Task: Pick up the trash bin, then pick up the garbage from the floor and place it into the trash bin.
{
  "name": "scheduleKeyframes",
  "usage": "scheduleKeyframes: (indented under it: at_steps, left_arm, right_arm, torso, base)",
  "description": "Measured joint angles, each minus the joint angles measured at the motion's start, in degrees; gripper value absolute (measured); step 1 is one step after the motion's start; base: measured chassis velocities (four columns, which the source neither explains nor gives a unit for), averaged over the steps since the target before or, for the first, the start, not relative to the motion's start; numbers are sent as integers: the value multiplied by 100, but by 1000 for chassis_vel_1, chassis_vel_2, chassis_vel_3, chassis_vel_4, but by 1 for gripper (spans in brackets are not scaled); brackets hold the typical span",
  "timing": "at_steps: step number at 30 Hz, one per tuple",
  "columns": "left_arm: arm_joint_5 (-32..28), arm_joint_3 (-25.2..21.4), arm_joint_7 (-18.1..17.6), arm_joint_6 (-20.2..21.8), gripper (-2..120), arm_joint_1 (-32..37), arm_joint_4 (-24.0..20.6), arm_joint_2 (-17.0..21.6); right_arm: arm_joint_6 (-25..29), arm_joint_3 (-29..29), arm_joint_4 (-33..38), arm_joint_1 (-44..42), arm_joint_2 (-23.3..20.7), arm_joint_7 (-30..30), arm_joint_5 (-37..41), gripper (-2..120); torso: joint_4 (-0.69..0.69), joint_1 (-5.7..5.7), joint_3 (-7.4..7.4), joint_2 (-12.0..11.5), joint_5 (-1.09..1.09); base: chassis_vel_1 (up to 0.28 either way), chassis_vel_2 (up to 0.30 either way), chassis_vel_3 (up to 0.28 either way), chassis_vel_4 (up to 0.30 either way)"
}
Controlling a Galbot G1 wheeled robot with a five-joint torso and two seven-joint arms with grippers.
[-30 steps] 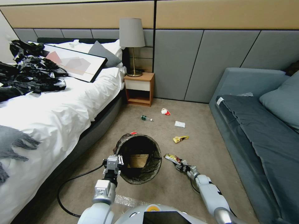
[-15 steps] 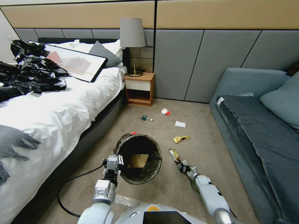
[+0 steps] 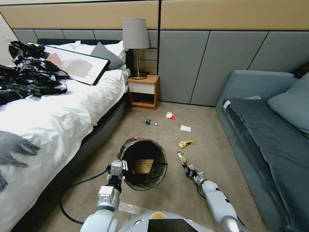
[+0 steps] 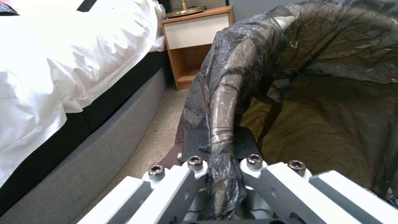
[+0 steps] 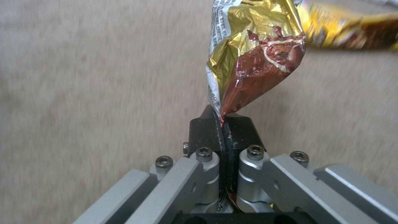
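Brown carpet lies between a bed and a sofa. Nearest, the left gripper pinches the bin rim, bag and all. Beside the bin, the right gripper squeezes a gold packet. Farther off lie another packet, paper, a bottle and a red wrapper.

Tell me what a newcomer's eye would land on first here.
First, the bin low in the middle, held up off the carpet by the left tool clamped on its bag-covered rim. Next, the right tool beside it, pinching a gold-and-brown wrapper by one end. Then the litter farther off on the carpet: a yellow packet, a white scrap, a bottle and a red-and-white wrapper.
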Motion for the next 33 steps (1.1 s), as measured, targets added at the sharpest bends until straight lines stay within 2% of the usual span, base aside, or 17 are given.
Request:
scheduleKeyframes:
  at_steps: [3, 5, 7, 10, 11, 12, 14, 15, 16, 18, 19, 20, 21, 23, 25, 29, 33]
  left_arm:
    - [-1, -6, 1, 1, 2, -2, 0, 4]
    - [-4, -3, 2, 2, 2, -8, 8, 2]
    - [-5, -2, 2, 2, 2, -11, 15, 1]
    - [-10, 2, 12, 7, 2, -42, 48, 16]
    - [-10, 2, 12, 7, 2, -42, 48, 16]
    - [-24, -6, 21, 17, 2, -71, 62, 39]
    - [-39, -10, 21, 21, 2, -82, 81, 46]
    - [-47, -9, 20, 23, 2, -82, 112, 56]
    - [-47, -9, 20, 23, 2, -82, 112, 56]
    - [-51, -4, 20, 23, 2, -85, 139, 70]
    - [-51, -4, 20, 23, 2, -85, 139, 70]
    - [-54, -1, 19, 23, 2, -94, 147, 73]
    - [-61, 7, 19, 23, 2, -107, 156, 77]
    - [-63, 11, 19, 24, 2, -110, 158, 77]
    - [-69, 30, 19, 25, 2, -126, 190, 80]
    - [-73, 46, 19, 24, 2, -147, 216, 79]
    - [-73, 59, 18, 25, 2, -162, 231, 76]
  right_arm:
    - [5, -27, 379, -102, 2, 50, 148, 0]
    - [-38, -73, 1074, -297, -3, 151, 364, 0]
    - [-53, -85, 1279, -354, -4, 183, 415, 0]
    - [-101, -128, 2406, -656, -19, 305, 643, 0]
    - [-101, -128, 2406, -656, -19, 305, 643, 0]
    - [-160, -169, 3139, -872, -43, 340, 828, 0]
    - [-202, -207, 3793, -1089, -68, 348, 973, 0]
    - [-216, -248, 4355, -1272, -86, 345, 1073, 0]
    - [-216, -248, 4355, -1272, -86, 345, 1073, 0]
    - [-238, -315, 5094, -1497, -113, 336, 1217, 0]
    - [-238, -315, 5094, -1497, -113, 336, 1217, 0]
    - [-250, -353, 5373, -1595, -125, 327, 1281, 0]
    - [-297, -449, 6008, -1826, -159, 276, 1436, 0]
    - [-302, -474, 6142, -1880, -168, 259, 1471, 0]
    - [-326, -694, 6787, -2192, -250, 204, 1536, 0]
    - [-326, -1026, 7208, -2444, -357, 187, 1478, 0]
    - [-308, -1299, 7327, -2573, -405, 185, 1323, 0]
  torso:
    - [1, 0, 0, 0, -1]
    - [1, 0, 0, 0, -1]
    - [1, 0, 0, 0, -1]
    - [2, 0, 0, 0, -2]
    - [2, 0, 0, 0, -2]
    - [2, 0, -1, 0, 0]
    - [1, 0, -1, 0, -2]
    - [-1, 0, 0, 0, 0]
    - [-1, 0, 0, 0, 0]
    - [1, 0, -1, 0, -2]
    - [1, 0, -1, 0, -2]
    - [2, 0, -1, 0, -3]
    - [1, 0, -1, 0, 0]
    - [1, 0, -1, 0, -2]
    - [1, 0, -1, 0, 0]
    - [0, 0, -1, 0, -1]
    - [0, 0, -1, 0, -2]
  base:
    - [0, 0, 0, 0]
    - [0, 0, 0, 0]
    - [0, 0, 0, 0]
    - [0, 0, 0, 0]
    - [0, 0, 0, 0]
    - [0, 0, 0, 0]
    - [0, 0, 0, 0]
    - [0, 0, 0, 0]
    - [0, 0, 0, 0]
    - [0, 0, 0, 0]
    - [0, 0, 0, 0]
    - [0, 0, 0, 0]
    - [0, 0, 0, 0]
    - [0, 0, 0, 0]
    - [0, 0, 0, 0]
    - [0, 0, 0, 0]
    - [0, 0, 0, 0]
